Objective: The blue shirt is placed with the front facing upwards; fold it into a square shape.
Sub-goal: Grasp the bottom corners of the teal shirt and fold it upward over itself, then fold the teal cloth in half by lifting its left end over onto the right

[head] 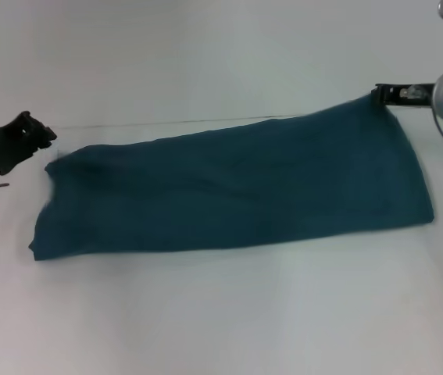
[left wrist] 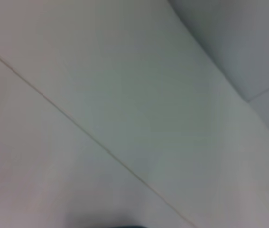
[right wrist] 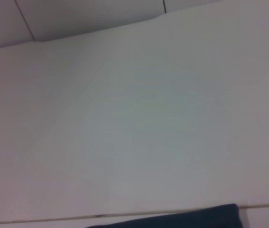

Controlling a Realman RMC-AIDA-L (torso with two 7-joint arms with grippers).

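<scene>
The blue shirt [head: 237, 187] lies on the white table [head: 221, 312] as a long folded band running from left to right. Its lettering and collar are hidden. My right gripper [head: 384, 95] is at the band's far right corner, shut on that corner and holding it slightly raised. A strip of the shirt also shows in the right wrist view [right wrist: 196, 221]. My left gripper [head: 40, 134] is just off the band's far left corner, apart from the cloth, shut and empty.
A seam in the tabletop runs behind the shirt, with more white tabletop beyond it. Bare white tabletop lies in front of the shirt. The left wrist view shows white surface, a seam and a thin sliver of the shirt.
</scene>
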